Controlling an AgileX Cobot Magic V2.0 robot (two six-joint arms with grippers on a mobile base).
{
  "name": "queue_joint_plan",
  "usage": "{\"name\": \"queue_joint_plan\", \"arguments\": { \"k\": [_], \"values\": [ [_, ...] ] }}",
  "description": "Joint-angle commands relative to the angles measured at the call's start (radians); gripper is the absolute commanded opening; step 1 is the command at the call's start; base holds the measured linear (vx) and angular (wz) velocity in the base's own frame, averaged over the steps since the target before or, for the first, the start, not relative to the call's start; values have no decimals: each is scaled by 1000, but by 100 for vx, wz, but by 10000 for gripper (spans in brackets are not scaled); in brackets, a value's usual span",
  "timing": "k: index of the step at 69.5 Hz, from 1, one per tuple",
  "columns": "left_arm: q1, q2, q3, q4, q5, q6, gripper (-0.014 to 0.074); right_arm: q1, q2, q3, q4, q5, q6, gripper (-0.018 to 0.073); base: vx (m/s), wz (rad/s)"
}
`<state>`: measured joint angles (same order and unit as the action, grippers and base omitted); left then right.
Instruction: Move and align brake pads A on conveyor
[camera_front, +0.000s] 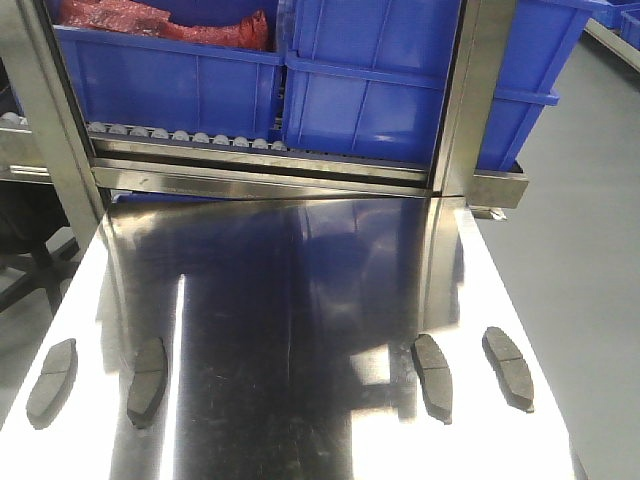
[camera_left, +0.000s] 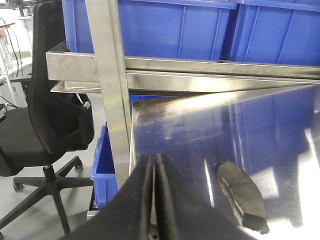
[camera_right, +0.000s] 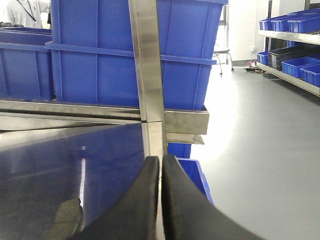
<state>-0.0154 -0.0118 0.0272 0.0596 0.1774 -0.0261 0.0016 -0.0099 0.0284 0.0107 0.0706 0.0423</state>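
Exterior front-facing view: four brake pads A (camera_front: 147, 380) lie flat on the shiny steel surface (camera_front: 300, 300), two lower left and two lower right, the pairs well apart, likely so each arm takes its own side. Left tool (camera_left: 154, 170) is closed and empty, with a pad lower right of it. Right tool (camera_right: 161, 165) is closed and empty, with a pad lower left. Conveyor in view behind the table; nothing picked yet.

All four lie on the tabletop (camera_front: 300, 300) near its front edge: far-left pad (camera_front: 52, 380) and second pad (camera_front: 147, 380) side by side on the left, third pad (camera_front: 432, 377) and far-right pad (camera_front: 509, 367) on the right, the pairs well apart. Behind the table, a roller track (camera_front: 180, 135) carries two bins (camera_front: 170, 75) side by side. A chair (camera_left: 45, 110) stands off the left side
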Motion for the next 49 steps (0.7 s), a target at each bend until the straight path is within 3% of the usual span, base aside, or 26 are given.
{"name": "queue_joint_plan", "arguments": {
  "k": [1,49],
  "values": [
    [2,-13,28,-6,-70,-4,-6,-4,-10,5,-4,-76,-6,-3,0,0],
    [2,-13,28,-6,-70,-4,-6,-4,-10,5,-4,-76,-6,-3,0,0]
  ]
}}
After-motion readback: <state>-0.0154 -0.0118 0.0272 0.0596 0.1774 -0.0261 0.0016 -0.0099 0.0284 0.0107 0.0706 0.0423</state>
